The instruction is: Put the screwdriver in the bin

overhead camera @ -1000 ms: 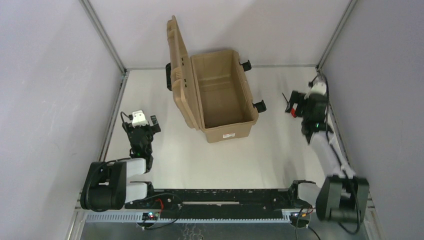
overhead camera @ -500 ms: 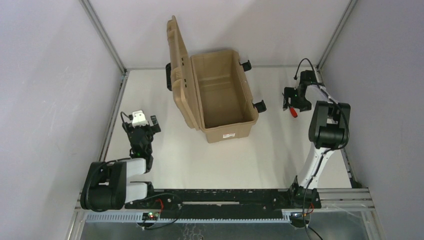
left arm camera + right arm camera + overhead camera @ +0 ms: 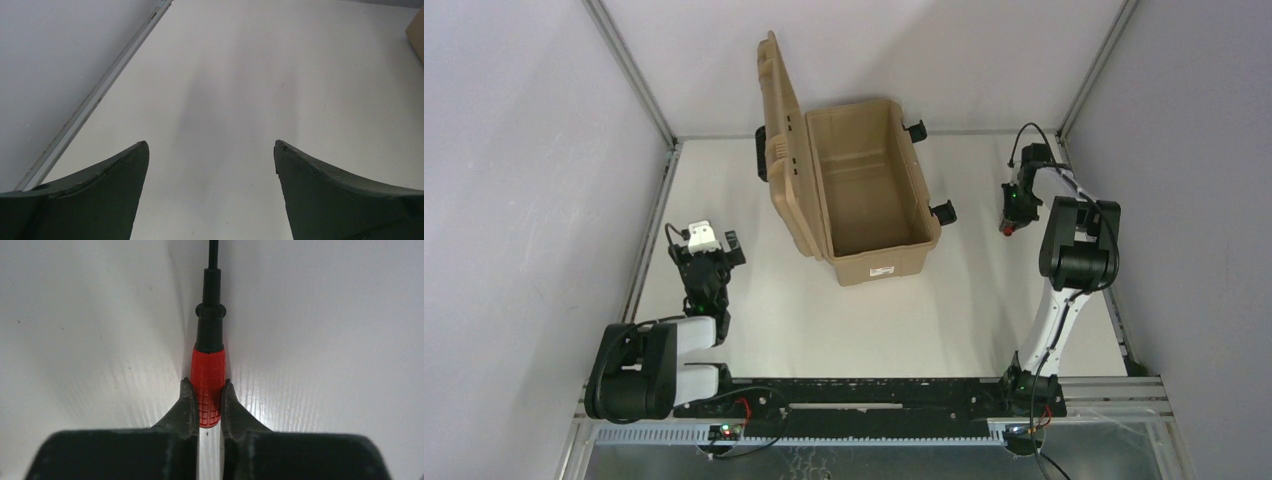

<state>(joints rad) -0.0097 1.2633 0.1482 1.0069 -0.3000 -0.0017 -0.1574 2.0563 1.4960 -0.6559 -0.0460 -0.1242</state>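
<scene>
1. On our right gripper the fingers stand nearly together, pinching the rear of the red handle of the screwdriver
2. The screwdriver lies flat on the table, its black shaft pointing away from the wrist, well apart from the bin and to its right
3. Our left gripper is spread wide over bare table and holds nothing
4. We judge the step to be securing the grasp: since we hold the handle near its end, the shaft may droop, so we should lift straight up and gently
5. We should then carry it over the bin's right wall, clear of the black latches, and let go low inside the open box
</scene>
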